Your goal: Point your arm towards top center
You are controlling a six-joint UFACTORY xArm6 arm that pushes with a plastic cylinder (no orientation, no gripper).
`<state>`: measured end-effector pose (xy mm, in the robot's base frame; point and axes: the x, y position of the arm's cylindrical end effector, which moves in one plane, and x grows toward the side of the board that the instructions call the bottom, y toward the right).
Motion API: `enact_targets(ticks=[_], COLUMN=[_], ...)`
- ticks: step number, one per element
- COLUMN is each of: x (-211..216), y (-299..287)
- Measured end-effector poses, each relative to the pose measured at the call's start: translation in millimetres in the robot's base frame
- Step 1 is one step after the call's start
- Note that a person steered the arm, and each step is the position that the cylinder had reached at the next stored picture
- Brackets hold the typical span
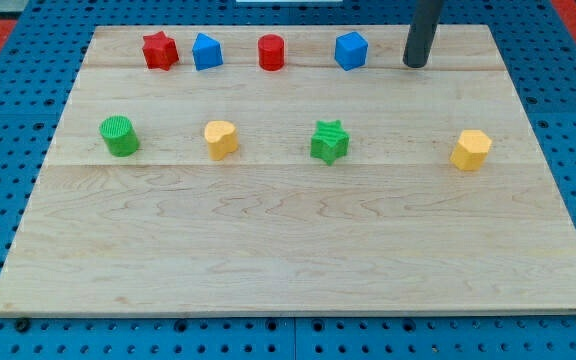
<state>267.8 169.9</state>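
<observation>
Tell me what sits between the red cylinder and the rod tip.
In the camera view, only the blue block lies between the red cylinder and my tip.

Dark rod comes down from the view's top, my tip (414, 65) just right of the blue block (351, 50).
</observation>
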Motion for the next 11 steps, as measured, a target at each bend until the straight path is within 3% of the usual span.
enact_targets(ticks=[6,7,9,11], x=[-20,-47,-74,-31], y=[11,-3,-115,-149])
